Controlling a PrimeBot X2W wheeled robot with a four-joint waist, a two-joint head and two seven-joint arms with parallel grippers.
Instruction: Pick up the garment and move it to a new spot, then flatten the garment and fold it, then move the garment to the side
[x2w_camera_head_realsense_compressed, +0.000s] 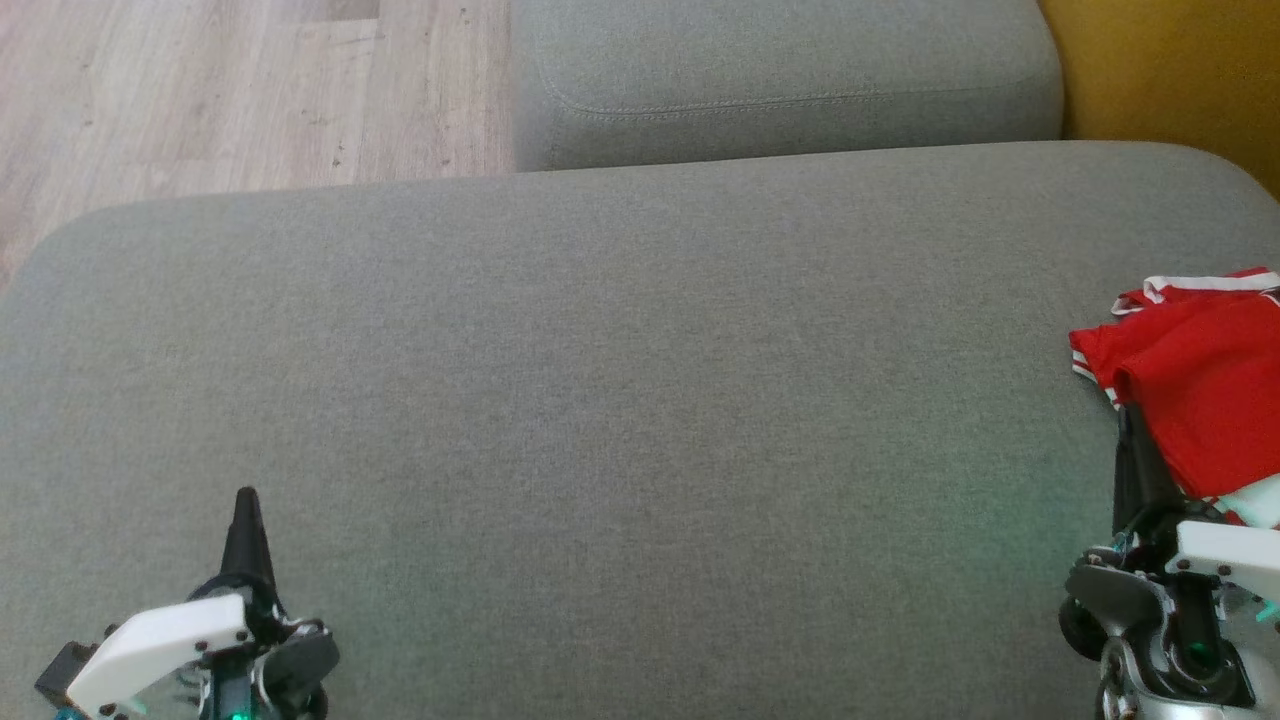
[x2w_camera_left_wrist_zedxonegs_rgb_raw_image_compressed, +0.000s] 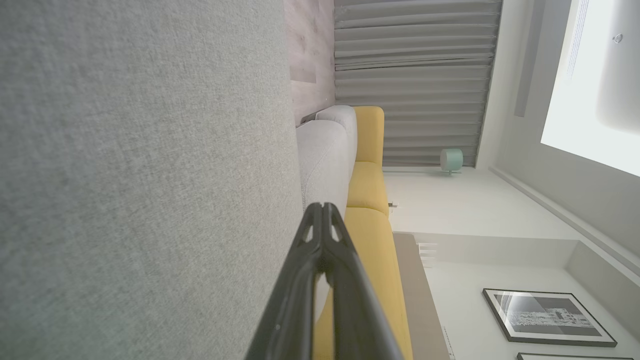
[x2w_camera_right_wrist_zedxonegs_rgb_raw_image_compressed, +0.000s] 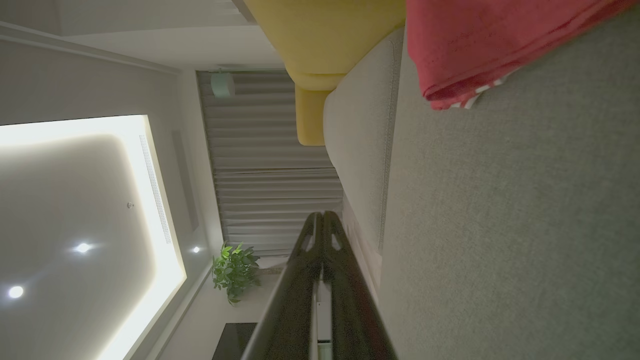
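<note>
Left dark two-fingered gripper (x2w_camera_head_realsense_compressed: 246, 497), fingers together and empty, hovers over the near left of a wide grey fabric sofa cushion (x2w_camera_head_realsense_compressed: 640, 400). Right gripper (x2w_camera_head_realsense_compressed: 1128, 412), also closed and empty, sits just beside the red white-trimmed garment (x2w_camera_head_realsense_compressed: 1205, 380) at the cushion's right edge. It looks folded and set aside; next, probably just retreat.

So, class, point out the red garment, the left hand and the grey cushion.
red garment (x2w_camera_head_realsense_compressed: 1205, 390): head view, its red middle.
left hand (x2w_camera_head_realsense_compressed: 246, 497): head view, its closed fingertips.
grey cushion (x2w_camera_head_realsense_compressed: 600, 400): head view, bare fabric near its centre.
</note>
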